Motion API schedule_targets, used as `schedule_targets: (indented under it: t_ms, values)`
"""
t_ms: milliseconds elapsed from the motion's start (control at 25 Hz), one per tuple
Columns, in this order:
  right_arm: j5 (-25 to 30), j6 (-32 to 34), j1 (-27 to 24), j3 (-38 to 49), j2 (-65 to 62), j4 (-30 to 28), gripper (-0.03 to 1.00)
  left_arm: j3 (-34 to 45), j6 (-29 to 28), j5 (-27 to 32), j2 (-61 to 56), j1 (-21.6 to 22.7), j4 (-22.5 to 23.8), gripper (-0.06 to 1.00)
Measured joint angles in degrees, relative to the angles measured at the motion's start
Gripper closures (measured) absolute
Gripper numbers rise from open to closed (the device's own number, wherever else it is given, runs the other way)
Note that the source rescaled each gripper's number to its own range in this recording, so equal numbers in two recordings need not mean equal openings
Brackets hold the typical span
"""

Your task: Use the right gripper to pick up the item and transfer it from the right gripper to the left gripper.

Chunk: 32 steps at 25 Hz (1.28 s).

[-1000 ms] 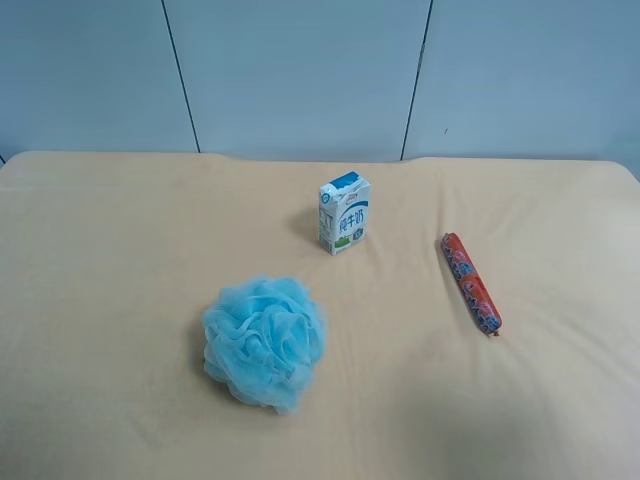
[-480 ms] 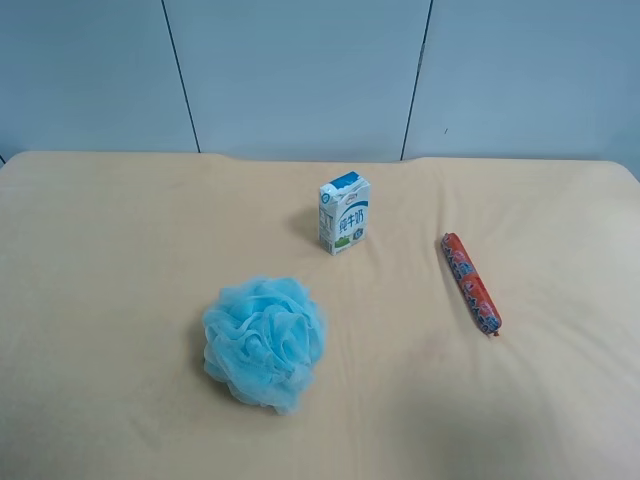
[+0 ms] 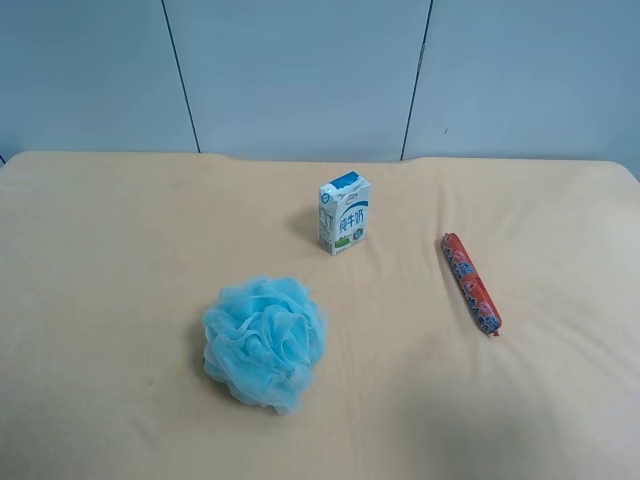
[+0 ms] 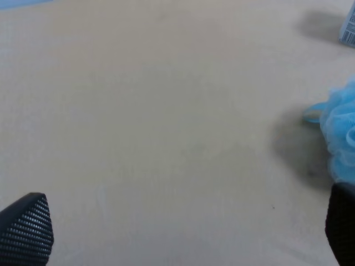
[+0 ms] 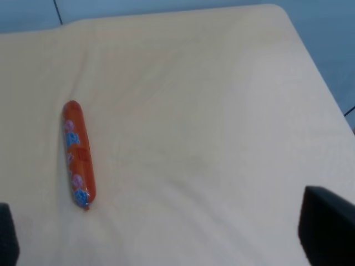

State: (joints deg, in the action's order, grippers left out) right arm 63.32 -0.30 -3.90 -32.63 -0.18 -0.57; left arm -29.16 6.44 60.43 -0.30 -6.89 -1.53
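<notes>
The item, a slim red-orange sausage stick [image 3: 470,283] with blue-white patches, lies flat on the tan cloth at the exterior high view's right. It also shows in the right wrist view [image 5: 77,152], lying ahead of the gripper and off to one side. My right gripper [image 5: 166,244] is open and empty above the cloth; only its black fingertips [image 5: 327,227] show at the frame's corners. My left gripper [image 4: 183,233] is open and empty over bare cloth, with its fingertips [image 4: 28,224] wide apart. Neither arm shows in the exterior high view.
A blue-white milk carton [image 3: 344,213] stands upright behind the table's middle; its corner shows in the left wrist view [image 4: 348,25]. A fluffy light-blue bath pouf [image 3: 264,340] sits front of centre and beside the left gripper [image 4: 338,136]. The table's corner [image 5: 277,11] lies beyond the item.
</notes>
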Motion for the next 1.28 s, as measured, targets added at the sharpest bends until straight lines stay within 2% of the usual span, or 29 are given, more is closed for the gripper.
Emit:
schedule_targets:
  t_ms: [1120,1280]
  values:
    - [0.0,0.0,0.0,0.0,0.6,0.0,-0.03,0.0,0.0,0.0,0.0,0.0,0.0,-0.05]
    - [-0.1,-3.3,0.0,0.0,5.7,-0.1,-0.03,0.0,0.0,0.0,0.0,0.0,0.0,-0.05]
